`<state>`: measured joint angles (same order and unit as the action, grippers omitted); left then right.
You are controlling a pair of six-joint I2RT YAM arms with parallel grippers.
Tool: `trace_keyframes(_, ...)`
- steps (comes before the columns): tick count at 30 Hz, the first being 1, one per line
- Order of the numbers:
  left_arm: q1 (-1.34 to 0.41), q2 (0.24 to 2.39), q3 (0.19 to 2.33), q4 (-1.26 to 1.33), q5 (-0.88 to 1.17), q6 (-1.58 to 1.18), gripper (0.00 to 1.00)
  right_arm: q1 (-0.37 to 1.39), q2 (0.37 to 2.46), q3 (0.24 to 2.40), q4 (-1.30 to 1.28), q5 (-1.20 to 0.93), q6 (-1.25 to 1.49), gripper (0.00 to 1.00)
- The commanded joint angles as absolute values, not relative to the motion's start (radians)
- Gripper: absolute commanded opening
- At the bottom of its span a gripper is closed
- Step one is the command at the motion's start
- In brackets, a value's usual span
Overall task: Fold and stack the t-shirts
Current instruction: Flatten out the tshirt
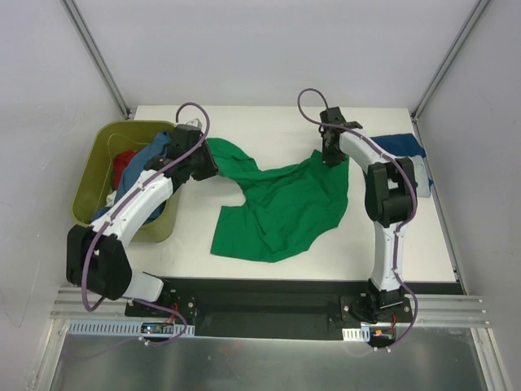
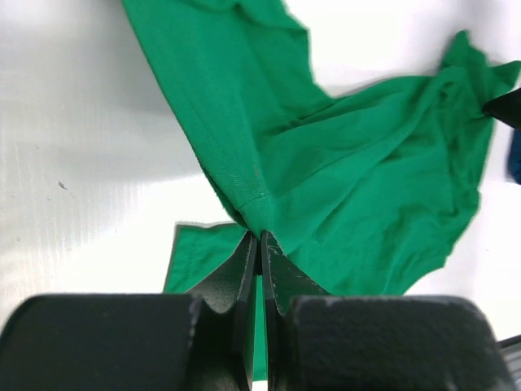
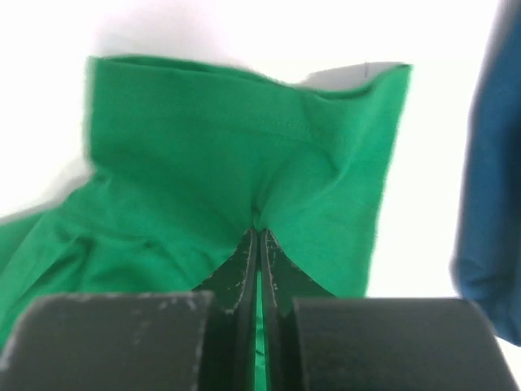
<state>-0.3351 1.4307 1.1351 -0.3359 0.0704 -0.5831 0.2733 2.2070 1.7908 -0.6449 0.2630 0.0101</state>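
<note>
- Green t-shirt: plain, bright green. It lies rumpled across the middle of the table, and its far edge is drawn out in a sagging line between the two arms.
- Left gripper: fingers pressed together on a bunched fold of the green cloth, at the end nearest the tub.
- Right gripper: fingers closed, pinching the cloth just below a stitched hem, at the far right end of the shirt.
- Step in hand, as judged: spreading the shirt flat before folding.
  - Draw the two pinches apart evenly until the sag between them goes.
  - Keep both hands at the same height and lay the cloth down without twisting it.
  - The near part is heaped and doubled under, so it would likely need dragging or a light shake to open.
  - The left grip holds a gathered wad, not a clean edge, so the cloth may lie skewed there.
- Dark blue shirt: on the table's far right corner, close beside the right arm. Keep the green cloth off it.
- Tub: olive, at the left, holding a red shirt and a mid-blue shirt, both crumpled.
- Writing, brands, labels: none legible in any view.
</note>
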Motion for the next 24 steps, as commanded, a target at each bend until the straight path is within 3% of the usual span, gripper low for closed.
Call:
trace_keyframes(1, -0.348, 1.289, 1.147, -0.331, 0.083, -0.551, 0.00, 0.298, 1.947, 1.726, -0.500, 0.304, -0.051, 0.01)
trace_keyframes(16, -0.353, 0.809, 1.318, -0.331, 0.186, -0.506, 0.00, 0.345, 1.151, 1.500, -0.318, 0.192, -0.107, 0.01)
trace_keyframes(24, -0.353, 0.648, 1.509, -0.333, 0.273, -0.514, 0.00, 0.347, 0.858, 1.716, -0.437, 0.048, -0.133, 0.01)
